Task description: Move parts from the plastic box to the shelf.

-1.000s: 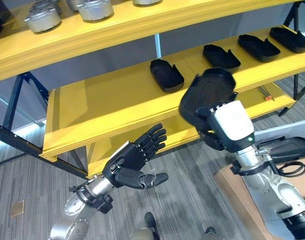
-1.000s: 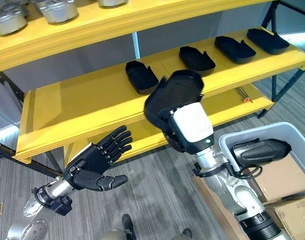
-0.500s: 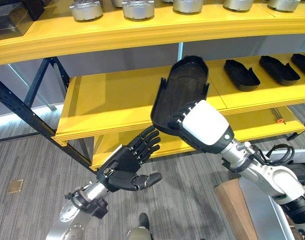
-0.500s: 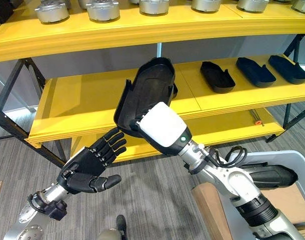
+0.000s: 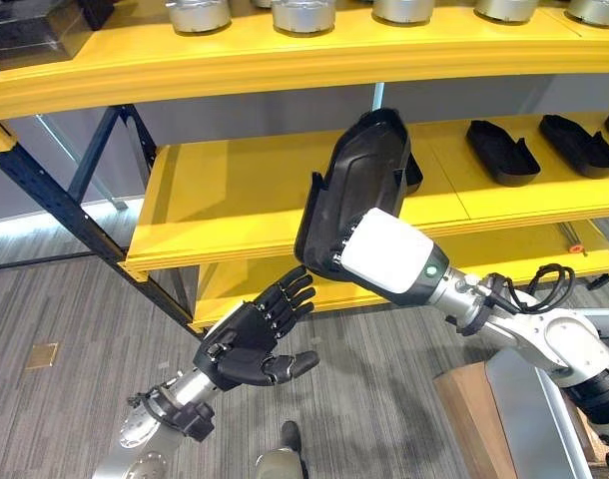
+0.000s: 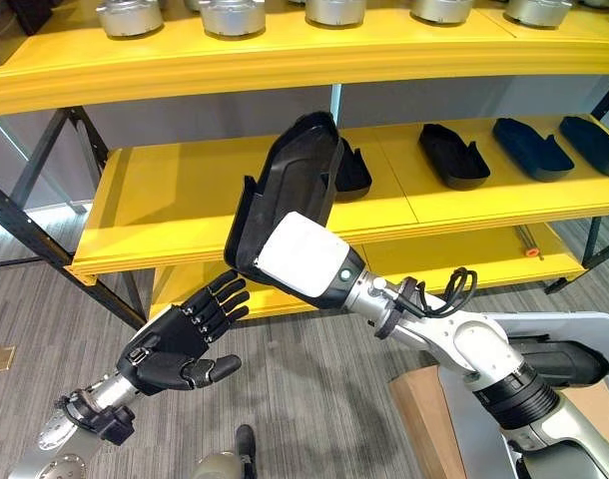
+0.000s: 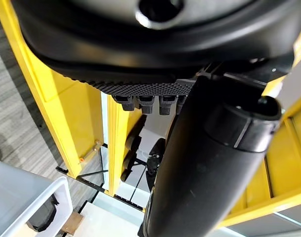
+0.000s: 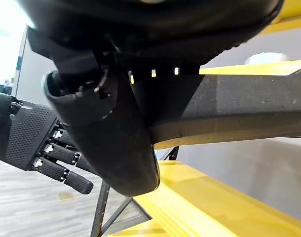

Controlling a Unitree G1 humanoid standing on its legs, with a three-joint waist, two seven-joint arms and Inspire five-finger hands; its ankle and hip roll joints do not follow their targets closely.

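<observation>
My right hand (image 5: 384, 254) is shut on a black, shoe-shaped shell part (image 5: 354, 190), held up on edge in front of the yellow middle shelf (image 5: 235, 200). In the right wrist view the thumb (image 8: 106, 133) curls over the part (image 8: 229, 113). Three more black parts (image 6: 454, 155) (image 6: 529, 148) (image 6: 594, 145) lie in a row on that shelf to the right, and another one (image 6: 352, 172) sits just behind the held part. My left hand (image 5: 250, 339) hovers open, palm sideways, below and left of the part, holding nothing.
Round metal parts (image 5: 304, 12) stand on the top shelf (image 5: 285, 60). A grey plastic box (image 6: 584, 324) with a black part (image 6: 559, 361) in it is at the lower right, beside a brown cardboard box (image 6: 424, 409). A dark shelf brace (image 5: 55, 210) slants at left.
The camera has swung left and up. My right hand has carried the black part leftward and tipped it more upright before the middle shelf. The left hand stays open.
</observation>
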